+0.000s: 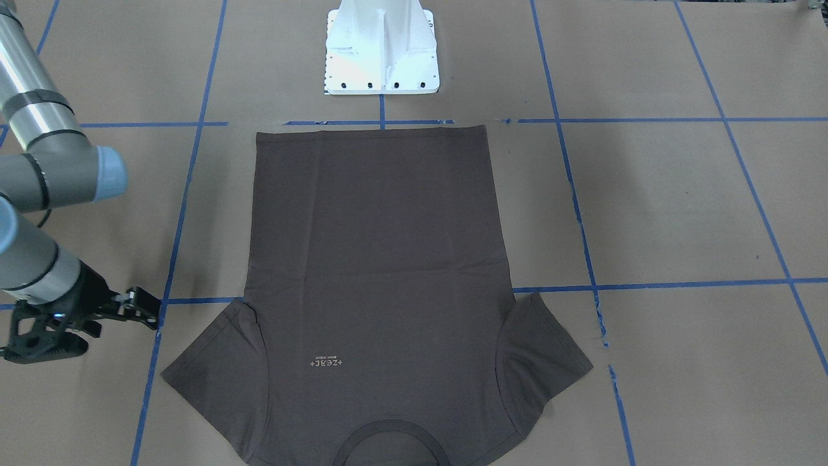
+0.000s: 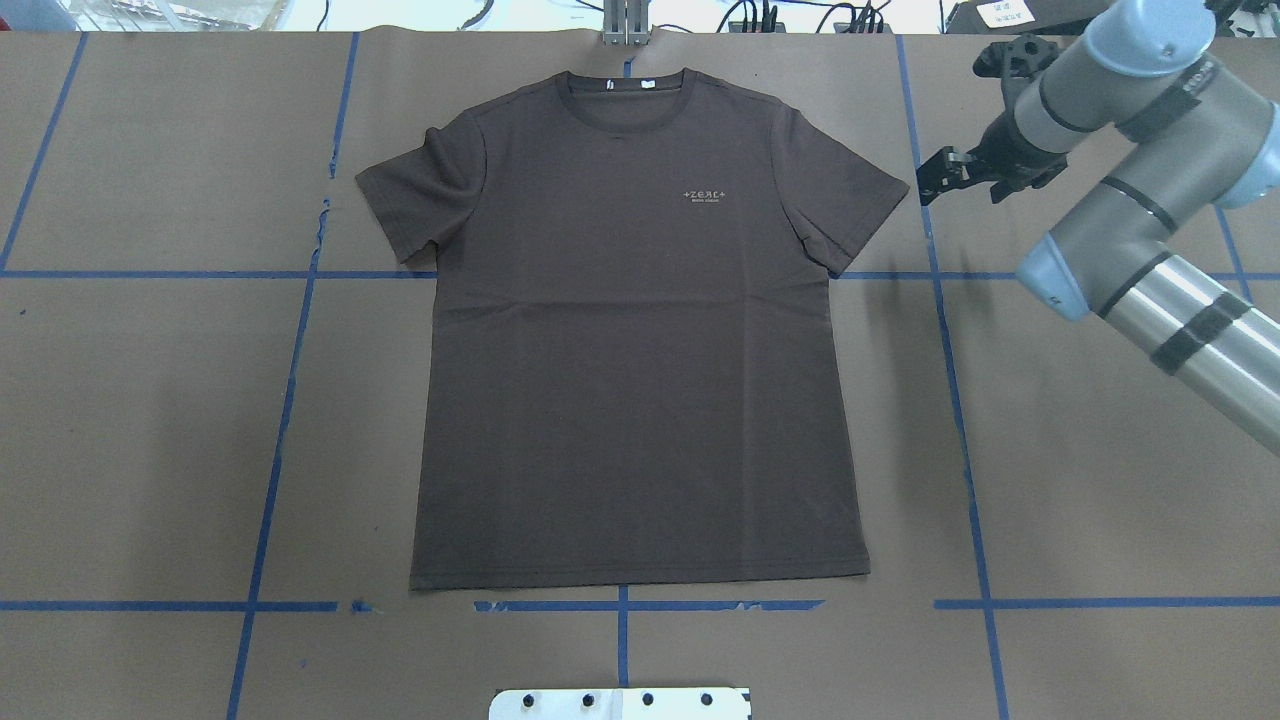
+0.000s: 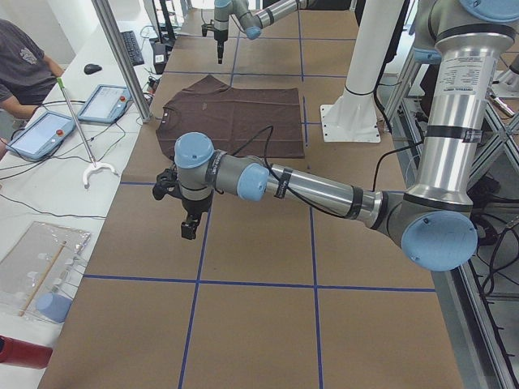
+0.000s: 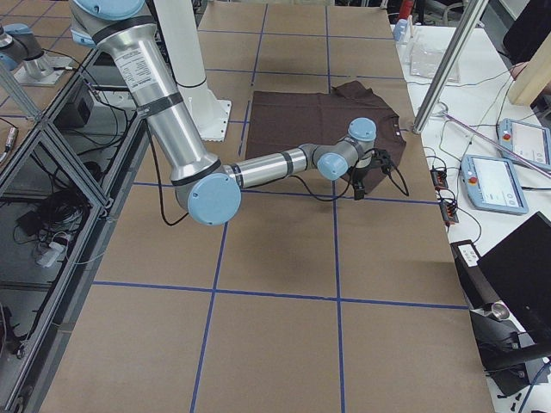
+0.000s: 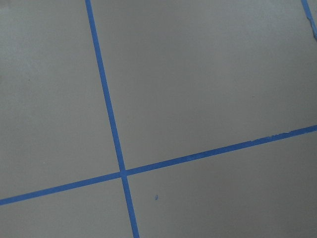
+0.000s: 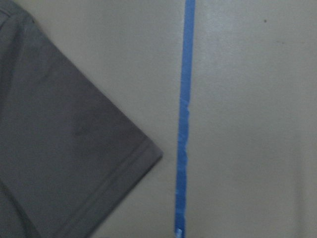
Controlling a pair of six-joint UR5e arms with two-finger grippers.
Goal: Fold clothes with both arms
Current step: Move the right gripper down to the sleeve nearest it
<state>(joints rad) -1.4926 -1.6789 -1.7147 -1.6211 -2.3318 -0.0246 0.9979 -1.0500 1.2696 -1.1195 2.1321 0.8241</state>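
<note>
Right gripper (image 2: 935, 178) open, just beside the shirt (image 2: 640, 330) sleeve; left gripper (image 3: 188, 231) well apart, its opening we cannot tell. White pedestal (image 1: 381, 52) near the hem; blue tape (image 2: 150, 272) grids the bench (image 2: 1100, 480).

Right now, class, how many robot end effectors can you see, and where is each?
2. The right end effector is beside a sleeve of the T-shirt, not touching it. The left end effector hangs over the table, away from the garment.

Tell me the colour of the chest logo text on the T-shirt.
The chest logo text is pale beige-grey on the dark grey-brown T-shirt. It shows best in the overhead exterior view.
</note>
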